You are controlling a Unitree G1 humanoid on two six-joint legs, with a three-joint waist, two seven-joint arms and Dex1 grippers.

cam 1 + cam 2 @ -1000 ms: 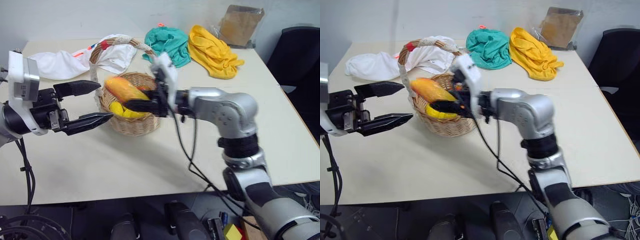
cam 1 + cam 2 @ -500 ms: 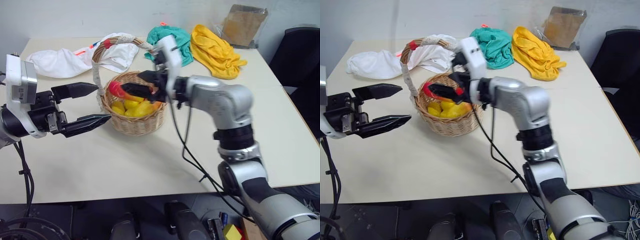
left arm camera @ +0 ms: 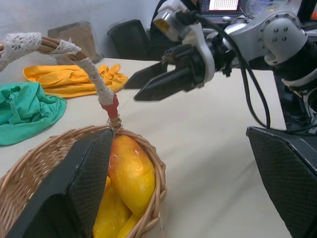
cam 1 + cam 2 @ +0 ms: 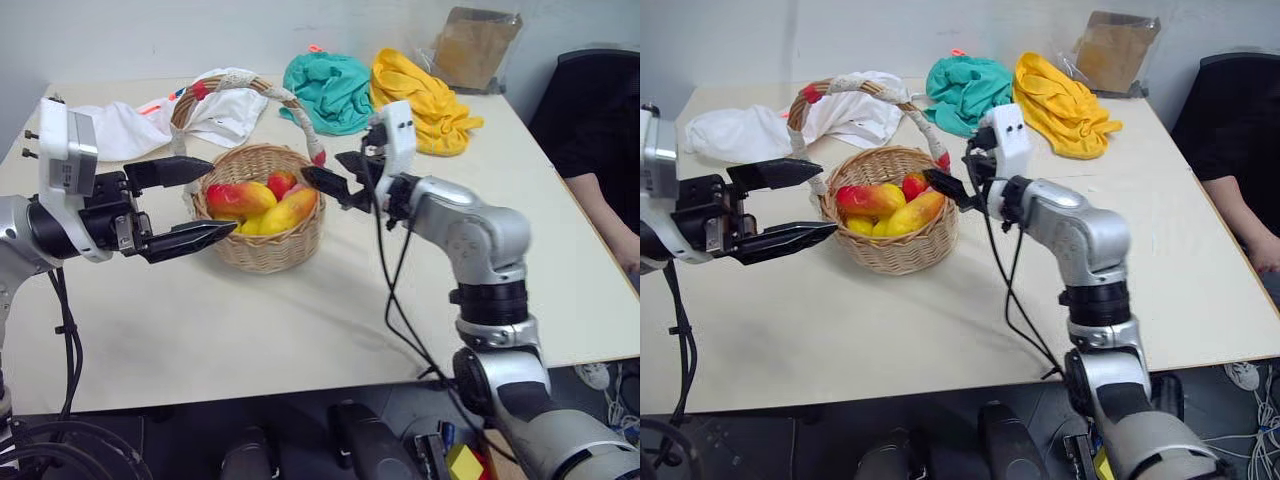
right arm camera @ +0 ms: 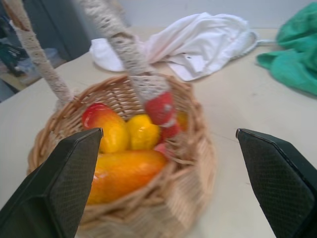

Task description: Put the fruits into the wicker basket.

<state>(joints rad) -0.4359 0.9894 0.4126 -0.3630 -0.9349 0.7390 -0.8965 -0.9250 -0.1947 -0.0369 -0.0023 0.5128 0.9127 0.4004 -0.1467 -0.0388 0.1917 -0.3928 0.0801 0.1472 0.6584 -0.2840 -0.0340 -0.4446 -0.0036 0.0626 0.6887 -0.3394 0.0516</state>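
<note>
On the cream table [image 4: 300, 320] (cloth heaps behind), both pincers gape empty beside the wicker basket [image 4: 262, 250].

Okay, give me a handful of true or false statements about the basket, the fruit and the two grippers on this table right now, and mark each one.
1. The fruits lie inside the wicker basket. True.
2. The right gripper holds a mango. False: its jaws are open and empty, beside the basket.
3. The left gripper is shut on the handle. False: its jaws are open, at the basket's side.
4. A teal cloth and a yellow cloth lie behind the basket. True.
</note>
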